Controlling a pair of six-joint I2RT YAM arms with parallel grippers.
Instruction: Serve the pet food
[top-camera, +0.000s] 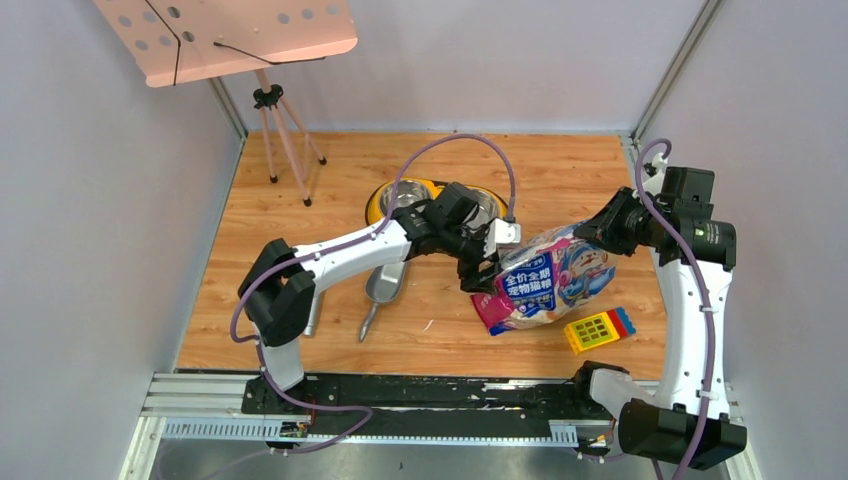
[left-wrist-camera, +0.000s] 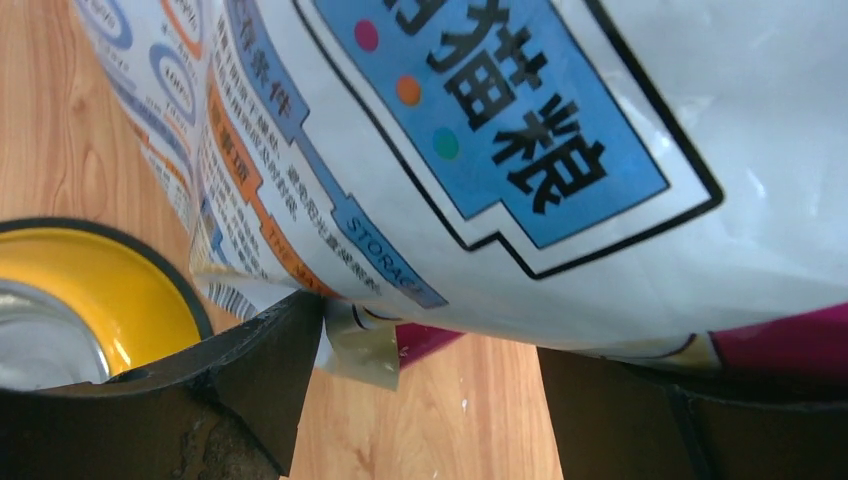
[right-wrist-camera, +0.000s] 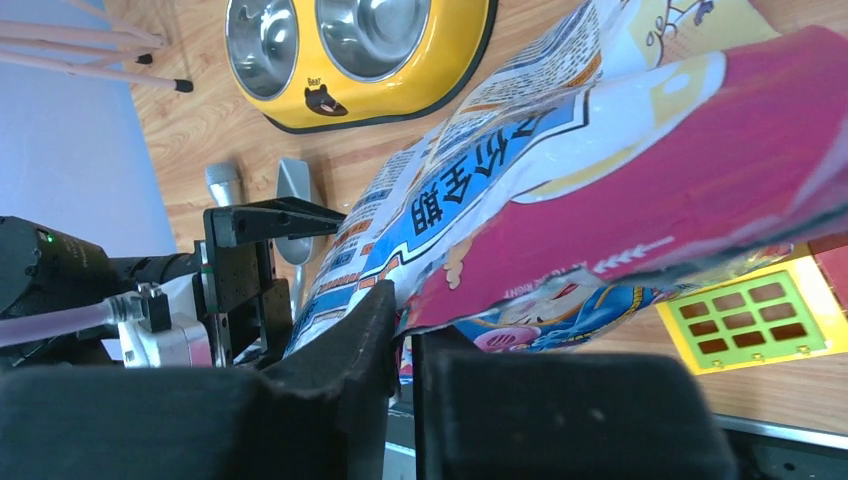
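The pet food bag (top-camera: 550, 280), glossy with a blue label and pink edges, is held up tilted above the wooden floor right of centre; the kibble itself is hidden inside. My right gripper (top-camera: 592, 232) is shut on the bag's upper right edge, and the right wrist view shows the pink rim (right-wrist-camera: 620, 170) pinched between its jaws (right-wrist-camera: 405, 320). My left gripper (top-camera: 486, 258) stands open at the bag's left end. In the left wrist view the bag (left-wrist-camera: 450, 150) spans across both fingertips, and the left finger (left-wrist-camera: 250, 380) touches a folded corner.
A yellow double-bowl feeder (top-camera: 372, 205) sits just behind the left gripper. The grey metal scoop (top-camera: 385, 285) lies under the left arm. A yellow toy block (top-camera: 598, 329) rests near the bag's front. A pink music stand (top-camera: 230, 35) is at the back left.
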